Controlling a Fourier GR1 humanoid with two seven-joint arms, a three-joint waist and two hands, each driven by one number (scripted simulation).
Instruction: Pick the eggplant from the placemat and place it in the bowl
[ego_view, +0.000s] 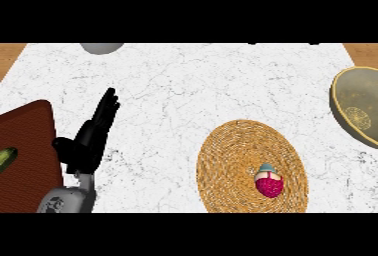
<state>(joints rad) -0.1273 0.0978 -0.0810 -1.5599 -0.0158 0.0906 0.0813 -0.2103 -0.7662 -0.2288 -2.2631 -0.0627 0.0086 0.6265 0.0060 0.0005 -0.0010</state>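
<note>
While the left hand (94, 131) rests at the left of the head view, fingers straight and together, holding nothing, the eggplant (269, 183) sits untouched on the round woven placemat (240, 145), low on its right half, a small magenta body with a pale band and a bluish cap. The right hand does not show at all, so there's nothing to say about it. The bowl (353, 95) waits at the worktop's (184, 85) right edge, partly cut off by the frame, well apart from the mat. So the pick has not begun, by my reading. What could go wrong? The eggplant looks small and rounded, so fingers closing off-centre could roll it across the mat's ridged weave, or snag the mat and drag it along. The carry to the bowl is a sideways one, and a release near the rim might tip it outside. A brown board (29, 155) with something green lies at far left, a grey object (102, 47) at the top. No writing, labels or brands can be read anywhere.
</note>
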